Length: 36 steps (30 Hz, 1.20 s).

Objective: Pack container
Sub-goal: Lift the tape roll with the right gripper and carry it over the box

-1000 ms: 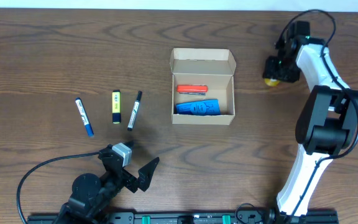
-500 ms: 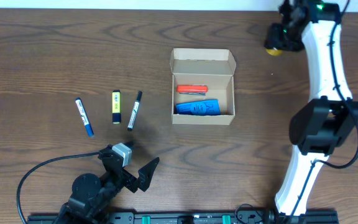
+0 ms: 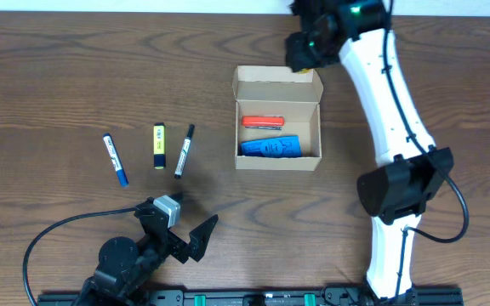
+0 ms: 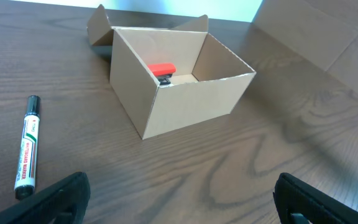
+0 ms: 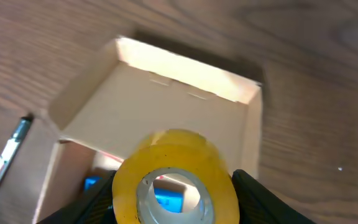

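Table (image 3: 58, 68): dark wood-grain, fills overhead view.
R arm (image 3: 390, 93): white, base at near R edge, stretched long to the far side, wrist over the box's far end.
L arm (image 3: 126, 259): black, low at near L edge, pointing twd box; cable loops off to its L.
Box (image 3: 277, 119): tan cardboard, mid-table, upright, open. Flap lid (image 5: 166, 99) laid back on far side, plain inside. L wrist view shows near corner and brown side walls.
R gripper (image 5: 176, 196): pinching a tape roll betw. its two fingers, one dark finger on each side of the roll. Sits above flap/far wall of box; can't tell height over it.
L gripper (image 4: 185, 205): spread wide, nothing betw. fingers, well above table, well apart from box.
Tape (image 5: 174, 180): yellow roll, pale core, hole facing R wrist cam. Overhead: hidden under gripper.
Blue packet (image 3: 270, 147): flat in box, along near wall, printed text, unreadable.
Red item (image 3: 263, 121): lies across box floor, far side of packet; dark end seen from L wrist; what it is unclear.
Pens, L of box, loose row on table, none touching:
- blue-cap marker (image 3: 116, 159): farthest L, tilted.
- yellow highlighter (image 3: 158, 146): middle, nearly straight.
- black marker (image 3: 184, 150): nearest box, slight tilt; white label w/ green print in L wrist view.
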Available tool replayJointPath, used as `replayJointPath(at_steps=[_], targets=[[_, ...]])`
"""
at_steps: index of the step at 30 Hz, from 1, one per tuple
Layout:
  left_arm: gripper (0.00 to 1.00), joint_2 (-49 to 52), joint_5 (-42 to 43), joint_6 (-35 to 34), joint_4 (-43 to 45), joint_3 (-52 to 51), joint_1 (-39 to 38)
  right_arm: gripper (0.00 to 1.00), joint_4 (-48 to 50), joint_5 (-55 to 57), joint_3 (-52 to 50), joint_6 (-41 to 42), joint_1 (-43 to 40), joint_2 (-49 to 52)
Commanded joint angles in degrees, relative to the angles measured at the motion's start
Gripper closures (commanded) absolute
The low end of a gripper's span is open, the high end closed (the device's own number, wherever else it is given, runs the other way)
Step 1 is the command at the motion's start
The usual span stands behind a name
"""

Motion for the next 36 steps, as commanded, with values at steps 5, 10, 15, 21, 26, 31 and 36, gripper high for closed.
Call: replayJointPath(at_steps=[5,10,15,21,26,31,36], targets=[[0.05,-0.5,-0.6,0.0,-0.1,-1.4,-0.3,0.44,11.1,8.5,-19.4,0.5,6.6,-16.3],[0.05,-0.5,-0.6,0.0,-0.1,-1.4,-0.3,0.45,17.1,8.6,-34.9,4.2,8.8,-26.7],[0.05,-0.5,-0.6,0.0,-0.1,-1.4,-0.3,0.47,17.4,8.6,-41.7,6.6,8.7,-27.4],[0.05,-0.5,-0.6,0.0,-0.1,-1.4,-0.3,0.47,21.0,8.7,-46.8,6.9,8.7,-26.3],[0.05,-0.5,-0.6,0.0,-0.1,-1.4,-0.3,0.48,21.5,11.6,-48.9,9.7,8.5,-23.6],[0.05,-0.5,-0.6,0.0,-0.1,-1.4,-0.3,0.50,21.8,11.7,-49.4,13.0,7.8,-20.7],[0.05,-0.5,-0.6,0.0,-0.2,-1.4,-0.3,0.51,22.8,14.7,-49.6,15.9,7.8,-17.9]])
